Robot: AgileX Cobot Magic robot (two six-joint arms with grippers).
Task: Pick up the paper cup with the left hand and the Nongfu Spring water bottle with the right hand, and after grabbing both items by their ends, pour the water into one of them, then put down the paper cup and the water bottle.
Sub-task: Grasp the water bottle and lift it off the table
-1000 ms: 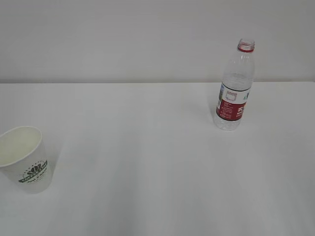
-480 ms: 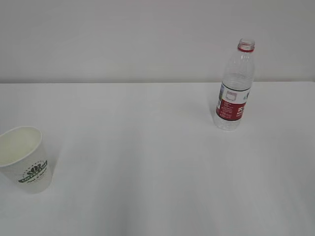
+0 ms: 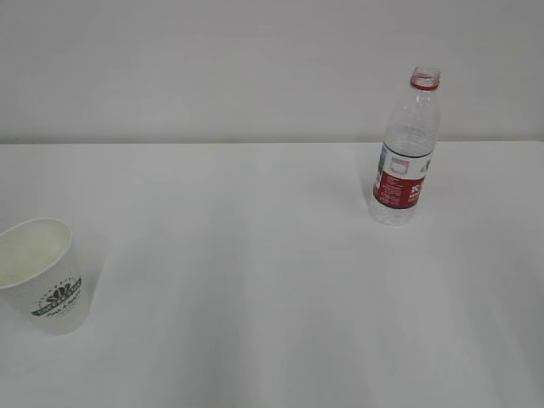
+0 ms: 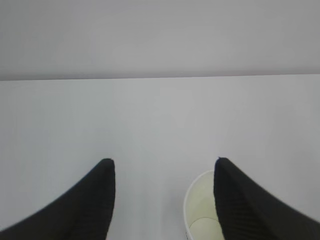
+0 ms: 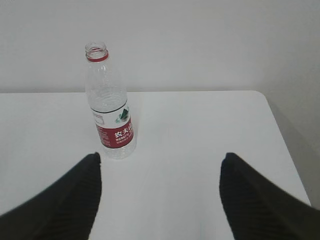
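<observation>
Paper cup (image 3: 42, 274) and bottle (image 3: 405, 151) stand well apart.

A plain white tabletop (image 3: 255, 280) is seen running back to a pale wall. A white paper cup (image 3: 42, 274) with a dark green logo is set upright near the front left edge, its mouth open and its inside cream-coloured. A clear plastic water bottle (image 3: 406, 151) with a red-and-white label and a red neck ring is stood upright, uncapped, toward the back right, well apart from the cup. In the right wrist view the tabletop's rounded far right corner is shown, with the bottle standing well inside it.
</observation>
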